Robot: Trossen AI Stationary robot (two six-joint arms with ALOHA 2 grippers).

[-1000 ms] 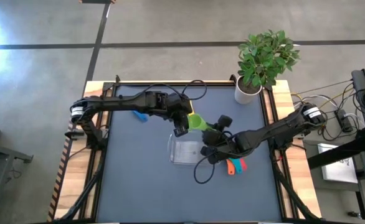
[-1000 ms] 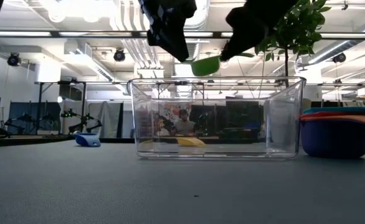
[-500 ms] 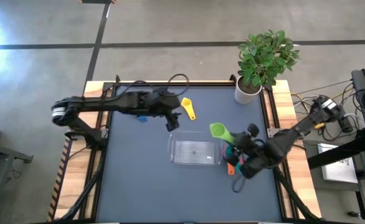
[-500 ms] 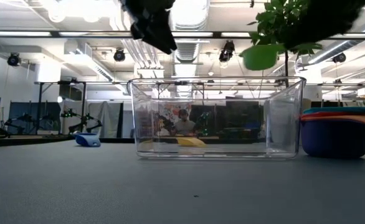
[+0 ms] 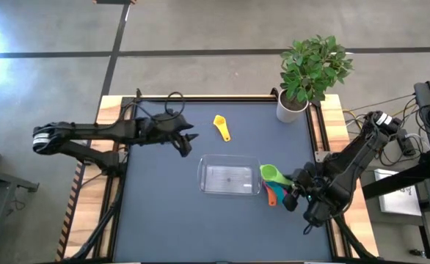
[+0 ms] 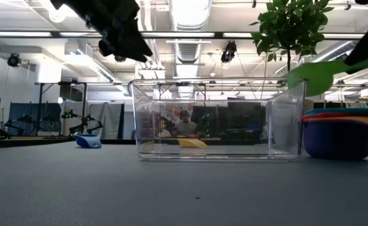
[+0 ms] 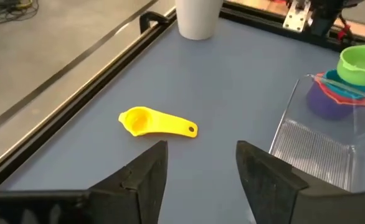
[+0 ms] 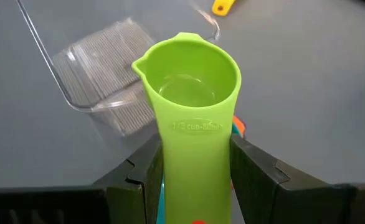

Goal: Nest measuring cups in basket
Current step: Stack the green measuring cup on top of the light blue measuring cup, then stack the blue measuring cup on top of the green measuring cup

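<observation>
Green cup (image 8: 190, 81); yellow cup (image 5: 220, 126); blue cup (image 6: 87, 140); clear, ribbed-floored basket (image 5: 230, 178); dark-blue desk (image 5: 164, 213); stacked cups (image 7: 338, 94) apparently purple, teal, red.

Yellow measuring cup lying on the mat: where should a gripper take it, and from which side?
Grip the yellow cup by its flat handle, from straight above, fingers across its width. It lies flat and alone, bowl up; the open left gripper is nearest.
</observation>
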